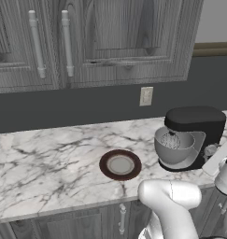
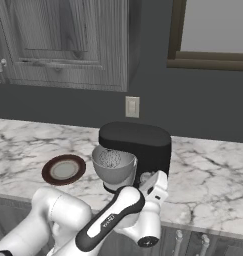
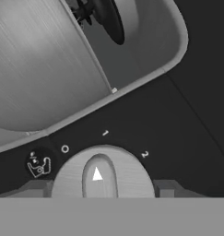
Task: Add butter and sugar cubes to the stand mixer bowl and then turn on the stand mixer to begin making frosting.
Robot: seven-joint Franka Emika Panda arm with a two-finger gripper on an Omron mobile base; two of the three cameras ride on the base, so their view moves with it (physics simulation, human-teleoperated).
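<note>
The glossy black stand mixer (image 1: 195,127) stands on the marble counter at the right, with its wire whisk down in the grey metal stand mixer bowl (image 1: 173,147). My gripper (image 3: 102,186) is at the mixer's side, low by the silver knob (image 3: 102,173). It is open, with one fingertip close on each side of the knob. The knob's white pointer sits at the 1 mark. From the right base view, my hand (image 2: 155,187) reaches the mixer (image 2: 138,145) beside the bowl (image 2: 113,167). The butter and the sugar cubes are hidden.
A dark brown round plate (image 1: 120,165) with a grey centre lies on the counter left of the mixer. A wall socket (image 1: 146,96) sits on the dark backsplash under grey wood cabinets (image 1: 87,42). The counter's front edge (image 1: 87,205) runs just below the plate.
</note>
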